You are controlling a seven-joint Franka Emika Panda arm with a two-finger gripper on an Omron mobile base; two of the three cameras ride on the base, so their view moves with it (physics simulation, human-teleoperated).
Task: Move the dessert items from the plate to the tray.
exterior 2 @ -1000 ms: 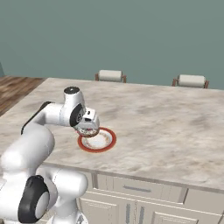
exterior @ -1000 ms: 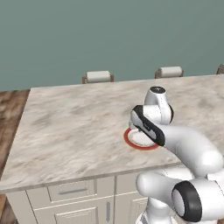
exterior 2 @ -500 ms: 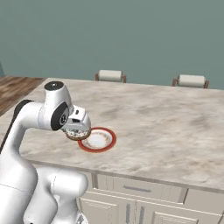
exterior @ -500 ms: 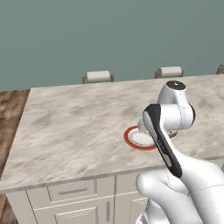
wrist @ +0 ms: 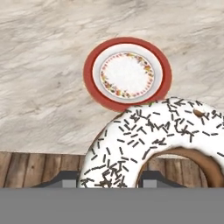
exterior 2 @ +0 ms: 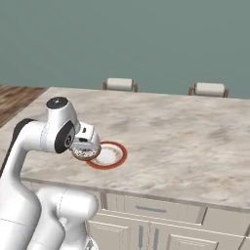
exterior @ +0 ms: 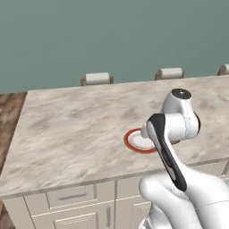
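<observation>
My gripper [wrist: 109, 178] is shut on a dessert item, a ring doughnut [wrist: 151, 131] with white icing and dark sprinkles. In the hand view the doughnut covers the lower half, with the dark fingertips [wrist: 65, 178] at its near rim. In the right base view the doughnut [exterior 2: 87, 154] hangs under the gripper [exterior 2: 88, 146], just above the counter and at the left rim of a red-rimmed dish. The tray is out of view.
An empty red-rimmed white dish [wrist: 92, 74] [exterior 2: 117, 157] [exterior: 134, 142] lies on the marble island counter [exterior 2: 185, 136] near its front edge. Wooden floor [wrist: 39, 168] lies past that edge. Chair backs [exterior 2: 119, 84] stand behind the far side.
The hand with the doughnut has drifted off the dish toward the counter's front edge. The arm's upper links are still in front of the left base camera.
</observation>
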